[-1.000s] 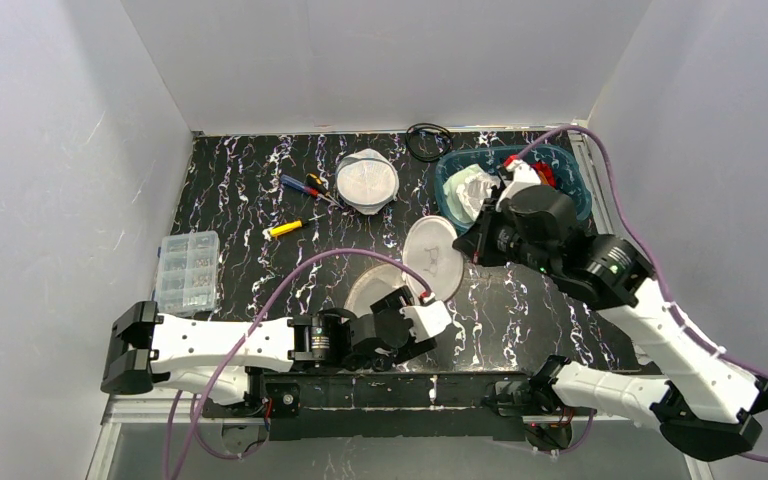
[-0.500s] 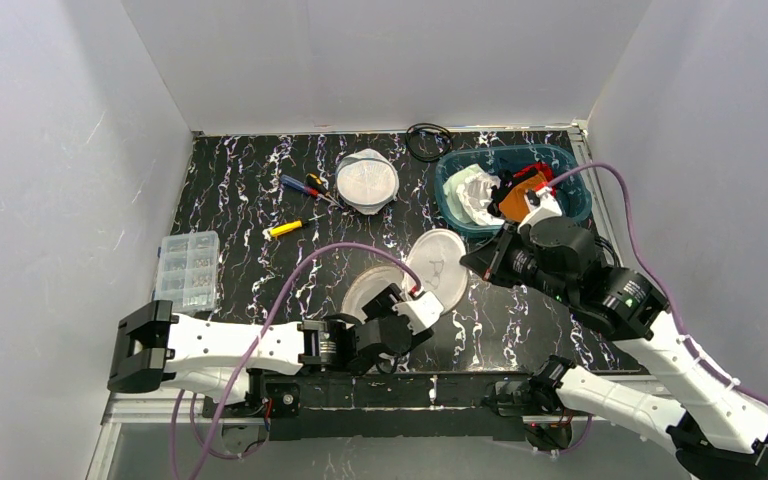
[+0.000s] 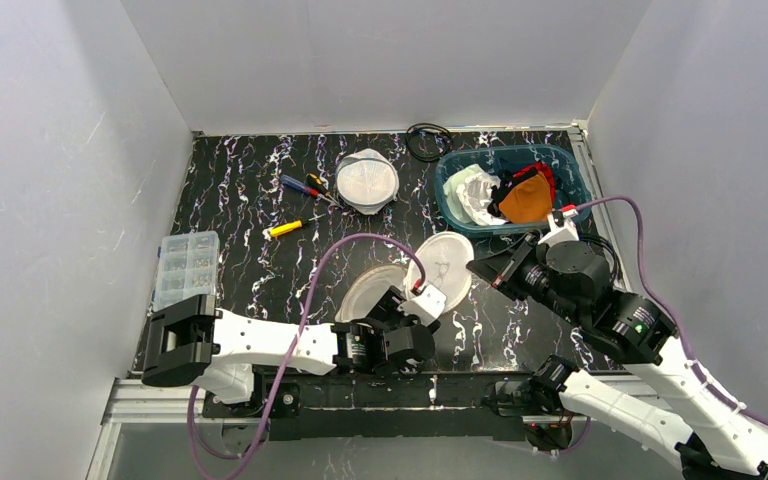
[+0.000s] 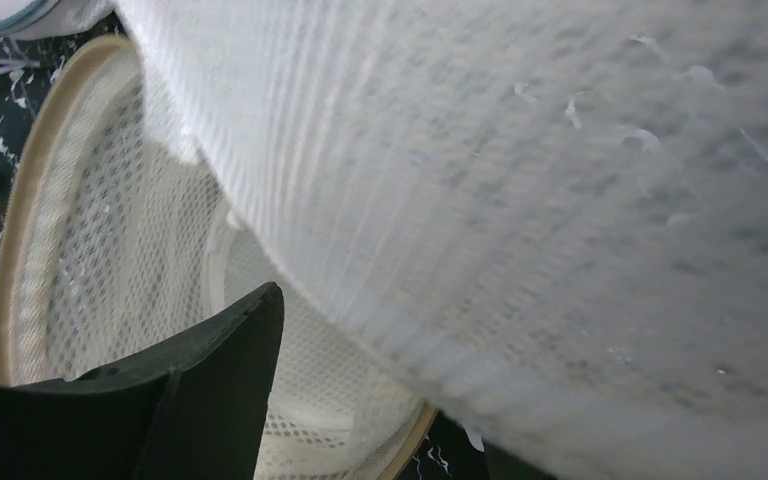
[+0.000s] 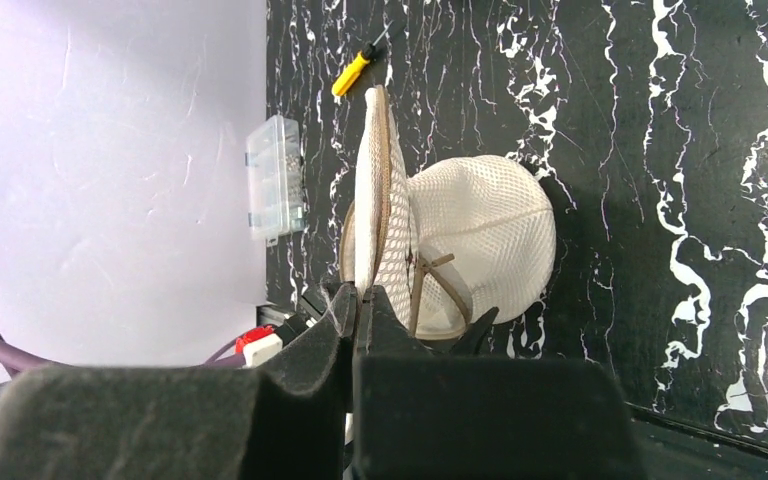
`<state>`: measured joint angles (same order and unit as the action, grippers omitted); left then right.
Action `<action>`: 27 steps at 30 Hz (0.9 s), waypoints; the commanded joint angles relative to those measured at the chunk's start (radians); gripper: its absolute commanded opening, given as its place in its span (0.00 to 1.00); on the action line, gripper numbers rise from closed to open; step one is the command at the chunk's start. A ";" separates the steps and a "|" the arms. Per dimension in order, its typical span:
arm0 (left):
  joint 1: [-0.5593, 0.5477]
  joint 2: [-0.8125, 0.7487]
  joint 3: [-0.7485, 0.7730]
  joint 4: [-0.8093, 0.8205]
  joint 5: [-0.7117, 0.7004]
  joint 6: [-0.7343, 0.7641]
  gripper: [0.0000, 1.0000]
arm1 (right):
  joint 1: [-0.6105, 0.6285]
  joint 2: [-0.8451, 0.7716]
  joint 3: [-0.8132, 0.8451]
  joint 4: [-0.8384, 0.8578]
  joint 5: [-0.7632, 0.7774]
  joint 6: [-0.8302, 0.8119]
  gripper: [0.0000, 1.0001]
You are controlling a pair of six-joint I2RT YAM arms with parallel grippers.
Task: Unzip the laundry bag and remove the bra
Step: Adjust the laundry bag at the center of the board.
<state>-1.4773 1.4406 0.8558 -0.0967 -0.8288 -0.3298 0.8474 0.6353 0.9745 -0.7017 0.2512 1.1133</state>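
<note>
Top external view: the laundry bag [image 3: 438,262] lies unzipped at table centre, its two round mesh halves folded apart, one lying low and the other raised on edge. The bra [image 3: 526,200], orange with dark trim, rests in the teal bin [image 3: 566,160] at the far right, beside pale cloth [image 3: 470,190] and well apart from the bag. Judgement: the work on the bag appears still under way.

The left gripper [image 3: 410,300] sits where the halves meet, apparently to steady the bag open. Left wrist view shows one black finger [image 4: 210,370] against the mesh. Blurred fabric hides the other, but the gripper is still open and not yet gripping.

The right gripper [image 3: 478,268] points at the raised half's rim, apparently pinching it. Right wrist view shows its jaws together. The rim ends at the tips, and a pinch on it appears likely.

Writing: none legible. No brand or label is readable on the bag, the bin, the clear organiser box [image 3: 188,268] or the second mesh bag [image 3: 367,182].
</note>
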 commanded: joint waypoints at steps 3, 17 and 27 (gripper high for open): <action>-0.008 0.001 0.072 -0.170 -0.178 -0.135 0.39 | 0.005 -0.018 0.032 0.045 0.056 0.038 0.01; -0.006 -0.238 0.077 -0.274 -0.119 -0.110 0.27 | 0.005 -0.038 0.027 -0.028 0.124 -0.040 0.01; -0.003 -0.328 0.085 -0.355 -0.052 -0.040 0.41 | 0.004 -0.035 -0.020 -0.053 0.131 -0.103 0.01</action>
<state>-1.4815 1.1271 0.9195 -0.3756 -0.8787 -0.3809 0.8474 0.6037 0.9657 -0.7605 0.3573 1.0416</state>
